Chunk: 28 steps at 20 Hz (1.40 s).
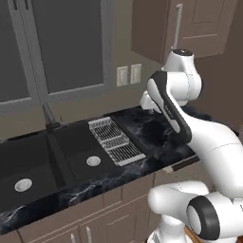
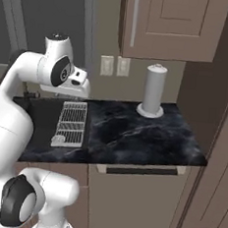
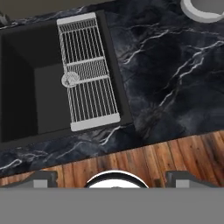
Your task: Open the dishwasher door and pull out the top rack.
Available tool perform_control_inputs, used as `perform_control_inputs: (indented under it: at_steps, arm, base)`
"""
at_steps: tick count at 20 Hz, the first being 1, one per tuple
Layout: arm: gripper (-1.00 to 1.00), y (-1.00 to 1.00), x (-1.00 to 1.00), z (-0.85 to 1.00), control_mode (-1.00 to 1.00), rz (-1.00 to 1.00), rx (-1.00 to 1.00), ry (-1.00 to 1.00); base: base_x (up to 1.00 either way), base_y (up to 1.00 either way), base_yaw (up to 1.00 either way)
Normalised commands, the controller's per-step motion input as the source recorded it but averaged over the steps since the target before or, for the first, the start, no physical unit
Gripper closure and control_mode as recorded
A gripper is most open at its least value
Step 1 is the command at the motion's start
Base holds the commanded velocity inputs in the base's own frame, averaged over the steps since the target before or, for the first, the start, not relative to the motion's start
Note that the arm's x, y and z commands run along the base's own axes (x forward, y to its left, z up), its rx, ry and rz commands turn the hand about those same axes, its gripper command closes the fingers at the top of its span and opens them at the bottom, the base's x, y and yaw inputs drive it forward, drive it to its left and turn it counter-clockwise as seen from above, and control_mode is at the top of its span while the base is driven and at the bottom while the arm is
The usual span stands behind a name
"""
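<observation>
Gripper [image 3: 111,177] jaws spread wide, flat grey-brown dishwasher door [image 2: 137,202] shut, glossy veined black counter [image 2: 143,133].

Closed grey-brown flat dishwasher door [image 2: 134,202] under the black marble counter [image 2: 148,134], slim handle along its top edge. Silver-white grid drying mat [image 2: 71,123] over the sink's right edge. Upright grey cylindrical paper-towel holder [image 2: 153,90] near the wall.

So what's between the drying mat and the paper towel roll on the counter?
Bare black marble counter. In the right base view nothing stands between the drying mat and the paper towel roll.
</observation>
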Motion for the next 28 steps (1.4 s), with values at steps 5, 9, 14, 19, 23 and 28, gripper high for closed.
perform_control_inputs:
  at_steps: [5,9,14,19,23,28]
  arm:
    - [-1.0,0.0,0.0,0.0,1.0,0.0,0.0,0.0]
    - [-1.0,0.0,0.0,0.0,1.0,0.0,0.0,0.0]
    - [-1.0,0.0,0.0,0.0,1.0,0.0,0.0,0.0]
    - [-1.0,0.0,0.0,0.0,1.0,0.0,0.0,0.0]
    - [-1.0,0.0,0.0,0.0,1.0,0.0,0.0,0.0]
    - [-1.0,0.0,0.0,0.0,1.0,0.0,0.0,0.0]
  base:
    - [-0.2,-0.21,-0.53]
    - [-0.23,-0.18,-0.51]
    - [-0.14,-0.06,-0.47]
    - [-0.05,0.0,-0.44]
    - [0.0,0.0,-0.42]
    - [-0.06,0.0,-0.34]
